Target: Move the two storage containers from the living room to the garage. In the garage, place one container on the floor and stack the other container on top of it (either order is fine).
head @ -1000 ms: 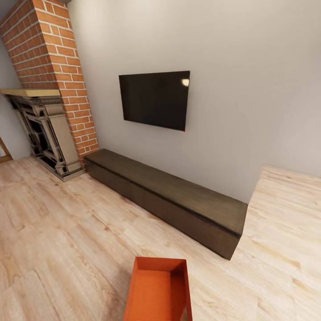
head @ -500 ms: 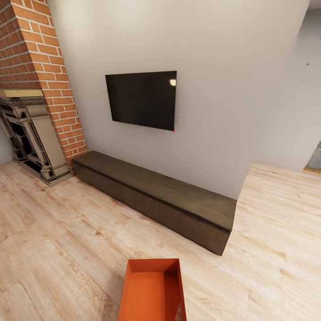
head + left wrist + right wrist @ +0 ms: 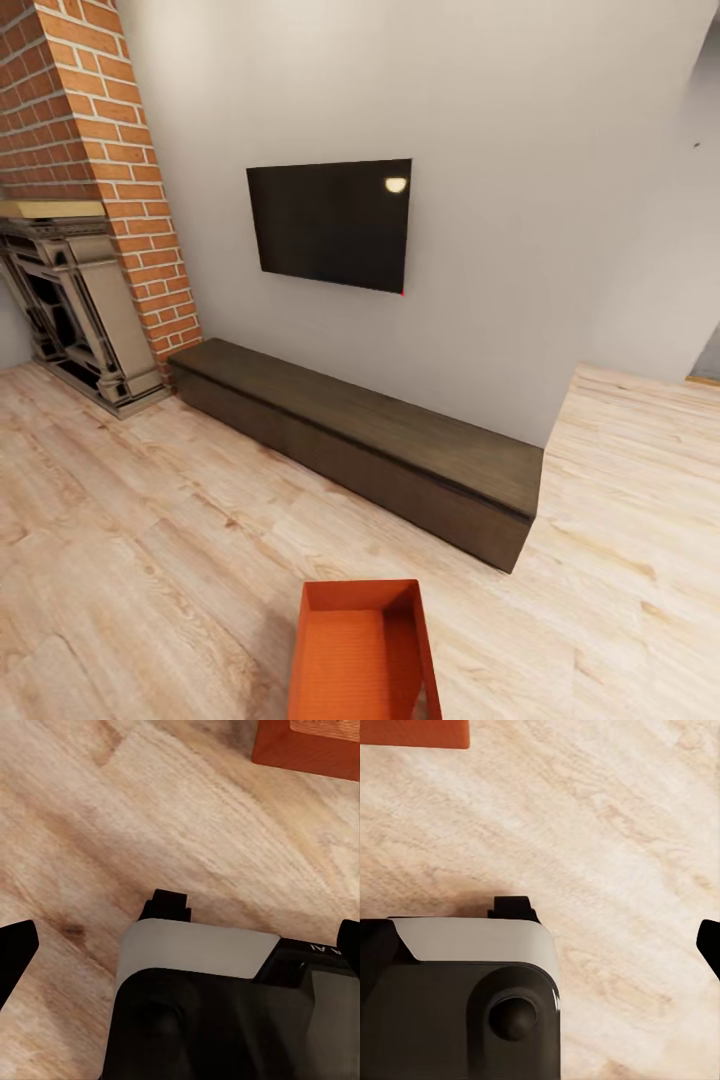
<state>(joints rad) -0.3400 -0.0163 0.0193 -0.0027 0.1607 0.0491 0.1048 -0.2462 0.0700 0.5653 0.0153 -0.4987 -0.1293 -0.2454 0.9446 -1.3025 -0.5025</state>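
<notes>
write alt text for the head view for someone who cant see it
An open-topped orange-red rectangular storage container sits on the light wood plank floor at the bottom edge of the view. Beyond it, a long low dark wooden cabinet runs along a pale wall under a black wall-mounted TV, with a red brick fireplace to the left.

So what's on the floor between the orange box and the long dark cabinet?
Nothing: in the head view, only bare light wood plank floor lies between the orange-red storage container and the long low dark cabinet.
</notes>
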